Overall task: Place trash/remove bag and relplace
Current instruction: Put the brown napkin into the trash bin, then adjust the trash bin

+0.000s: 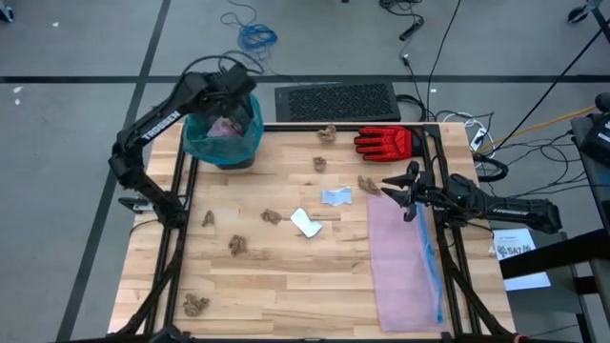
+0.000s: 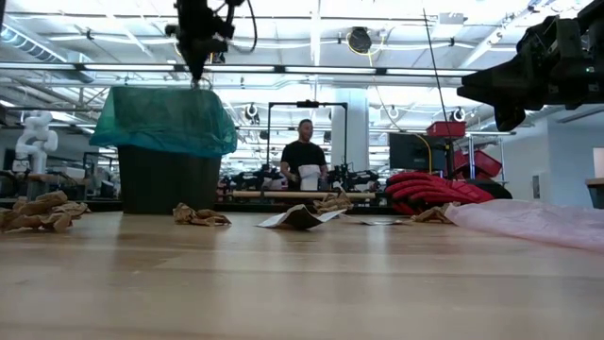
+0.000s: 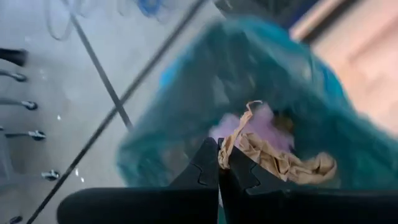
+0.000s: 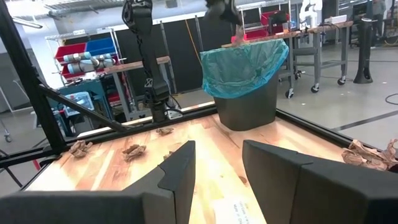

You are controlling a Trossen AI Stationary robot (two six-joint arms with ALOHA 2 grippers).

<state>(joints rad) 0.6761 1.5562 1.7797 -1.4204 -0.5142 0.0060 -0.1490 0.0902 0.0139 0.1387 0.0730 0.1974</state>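
Observation:
The teal bag [image 1: 198,143] lines a dark bin [image 2: 170,179] at the table's far left corner, its rim folded over the outside. My left gripper [image 1: 233,98] hangs over the bin's mouth, shut on a brown paper wad [image 3: 280,163]. A purple scrap [image 3: 261,124] lies inside the bag. More brown wads [image 1: 237,245], a white scrap [image 1: 305,222] and a pale blue scrap [image 1: 335,196] lie scattered on the table. My right gripper [image 1: 393,188] hovers open above the table's right side, over the far end of the pink bag [image 1: 405,257]. My left gripper pinches one end of the brown paper wad [image 3: 227,149] between its two fingertips [image 3: 208,163], coming from above and pointing down into the bin. The wad is lifted clear and hangs over the open teal bag [image 3: 186,93].
A red glove [image 1: 384,142] lies at the far right of the table, just beyond my right gripper. A black mat [image 1: 338,100] sits on the floor behind the table. A person [image 2: 304,161] stands in the room beyond. The near middle of the table is bare wood [image 1: 305,286].

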